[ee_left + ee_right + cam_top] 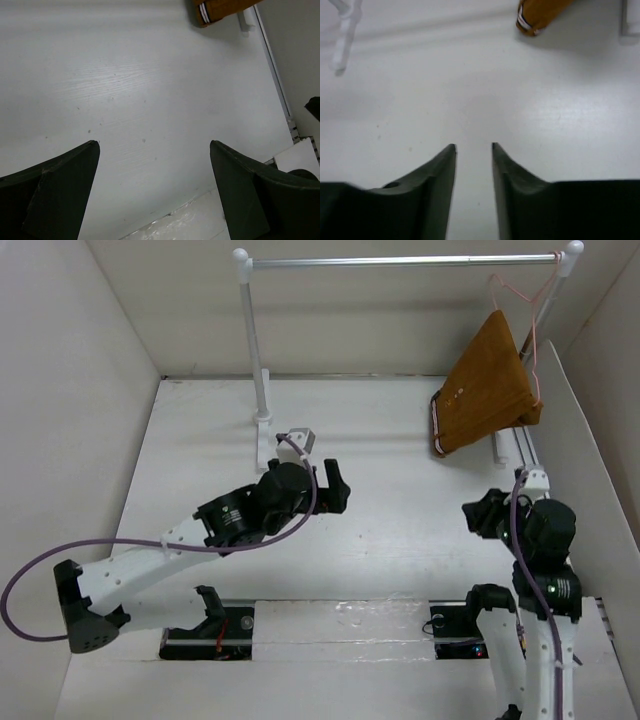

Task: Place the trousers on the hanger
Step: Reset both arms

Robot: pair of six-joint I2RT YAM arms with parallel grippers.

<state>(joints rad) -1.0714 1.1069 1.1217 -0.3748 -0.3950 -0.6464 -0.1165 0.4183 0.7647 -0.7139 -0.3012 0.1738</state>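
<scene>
With my left gripper wide and right gripper nearly together, both empty, the trousers ahead, bunched lopsided on the hanger, may slide off.

Rail: far end of table.
Hanger: hooked on rail, right end.
Trousers: on hanger.
Left gripper: mid-table.
Right gripper: right side, before trousers.

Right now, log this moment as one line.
trousers: draped over pink wire hanger | hanger: hanging from silver rail | left gripper: open, empty | right gripper: jaws narrowly apart, empty
</scene>
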